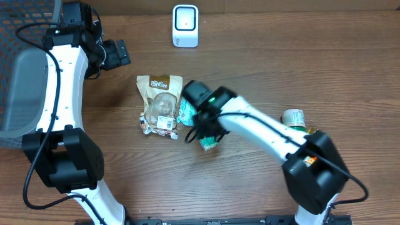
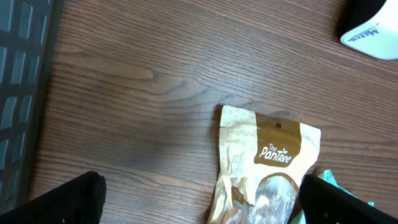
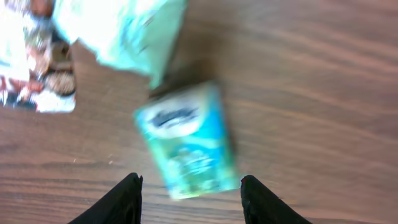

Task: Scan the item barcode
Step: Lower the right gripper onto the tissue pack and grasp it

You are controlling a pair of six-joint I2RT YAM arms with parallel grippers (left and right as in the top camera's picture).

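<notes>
A small teal tissue packet [image 3: 186, 140] lies on the wooden table, blurred in the right wrist view. My right gripper [image 3: 189, 196] hangs just over its near end, open, with both fingertips clear of its sides. From overhead the packet [image 1: 209, 144] peeks out beneath the right gripper [image 1: 201, 131]. The white barcode scanner [image 1: 185, 26] stands at the table's far edge. My left gripper [image 1: 116, 54] is open and empty at the far left, above bare wood beside a brown Pantree bag [image 2: 267, 162]. The scanner [image 2: 373, 25] shows at the top right of the left wrist view.
The brown Pantree bag [image 1: 160, 103] lies mid-table with a pale teal pouch [image 1: 186, 111] against its right side. A green can [image 1: 293, 117] stands by the right forearm. A grey mesh basket [image 1: 19, 87] fills the far left edge.
</notes>
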